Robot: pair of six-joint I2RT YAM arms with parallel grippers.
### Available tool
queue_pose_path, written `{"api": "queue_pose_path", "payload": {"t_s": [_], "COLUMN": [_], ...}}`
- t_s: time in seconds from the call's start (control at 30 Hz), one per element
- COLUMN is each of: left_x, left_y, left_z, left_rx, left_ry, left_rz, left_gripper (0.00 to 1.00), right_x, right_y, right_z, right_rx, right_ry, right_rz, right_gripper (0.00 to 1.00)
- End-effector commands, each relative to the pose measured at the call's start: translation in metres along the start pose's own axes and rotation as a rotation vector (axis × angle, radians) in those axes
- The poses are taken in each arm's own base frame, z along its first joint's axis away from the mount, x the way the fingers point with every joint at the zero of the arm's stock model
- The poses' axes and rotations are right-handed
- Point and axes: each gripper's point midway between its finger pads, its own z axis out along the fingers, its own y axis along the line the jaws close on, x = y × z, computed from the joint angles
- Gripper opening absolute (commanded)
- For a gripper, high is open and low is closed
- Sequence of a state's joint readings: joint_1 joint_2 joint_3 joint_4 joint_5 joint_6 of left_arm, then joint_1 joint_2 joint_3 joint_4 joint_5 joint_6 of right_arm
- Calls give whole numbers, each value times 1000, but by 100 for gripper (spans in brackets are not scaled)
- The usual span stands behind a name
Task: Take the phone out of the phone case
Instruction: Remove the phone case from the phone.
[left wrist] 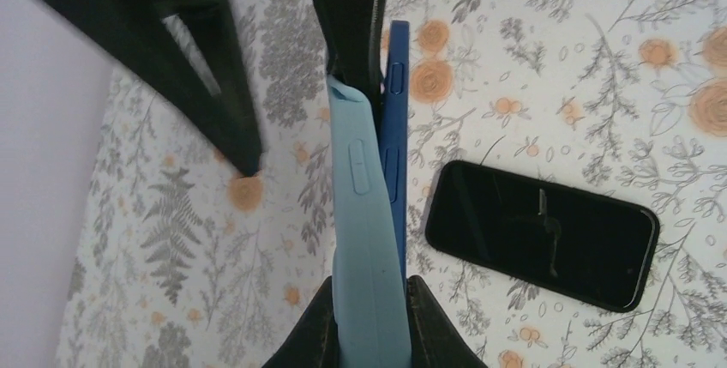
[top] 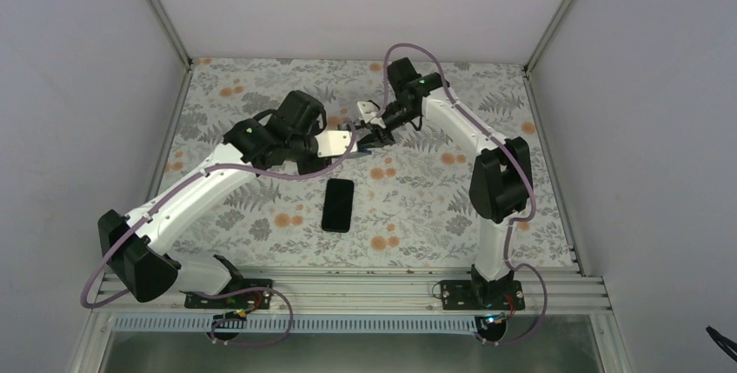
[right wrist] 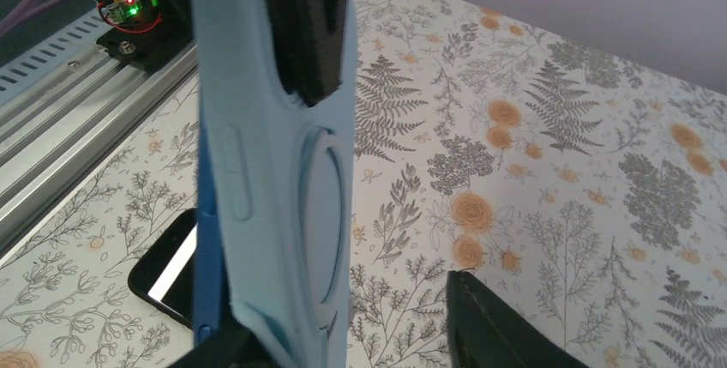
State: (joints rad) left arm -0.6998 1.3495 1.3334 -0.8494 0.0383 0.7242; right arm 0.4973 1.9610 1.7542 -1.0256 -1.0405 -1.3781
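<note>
Your left gripper (left wrist: 369,299) pinches the light blue phone case (left wrist: 364,214) and the dark blue phone (left wrist: 396,128) pressed beside it, a pairing only the wrist views reveal. Your right gripper (right wrist: 347,321) is spread, one finger against the case. A black phone (top: 338,205) lies flat on the table (top: 426,208) nearby.

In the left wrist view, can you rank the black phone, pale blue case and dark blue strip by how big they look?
1-2: black phone and pale blue case, near alike; the case is edge-on and closer to the camera, so unranked.
3: dark blue strip, clearly smallest.
</note>
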Motion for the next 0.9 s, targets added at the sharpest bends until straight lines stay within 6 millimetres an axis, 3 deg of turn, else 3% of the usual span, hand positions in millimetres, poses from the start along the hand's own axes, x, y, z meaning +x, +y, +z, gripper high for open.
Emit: {"api": "queue_pose_path", "payload": {"t_s": [0.0, 0.07, 0.13, 0.3, 0.47, 0.67, 0.87], "left_x": [-151, -149, -147, -141, -133, -119, -99], "left_y": [177, 176, 175, 166, 145, 117, 106], "left_z": [-150, -152, -153, -151, -143, -138, -141], "left_rx": [-851, -854, -858, -829, -749, -653, -641], "left_ry": [-713, -711, -709, -692, -658, -603, -536], "left_rz": [-71, -67, -67, -49, 13, 103, 104], "left_gripper": [2, 2, 2, 2, 3, 37, 45], "right_x": [-111, -109, -107, -106, -104, -74, -33], "right_y": [96, 93, 93, 95, 83, 43, -10], "right_z": [49, 51, 52, 50, 36, 13, -25], "right_rx": [-385, -383, -384, -377, -313, -134, 67], "right_ry": [-334, -321, -307, -290, -263, -180, -128], "right_rz": [201, 216, 226, 207, 203, 253, 438], "right_gripper": [34, 14, 4, 3, 3, 3, 3]}}
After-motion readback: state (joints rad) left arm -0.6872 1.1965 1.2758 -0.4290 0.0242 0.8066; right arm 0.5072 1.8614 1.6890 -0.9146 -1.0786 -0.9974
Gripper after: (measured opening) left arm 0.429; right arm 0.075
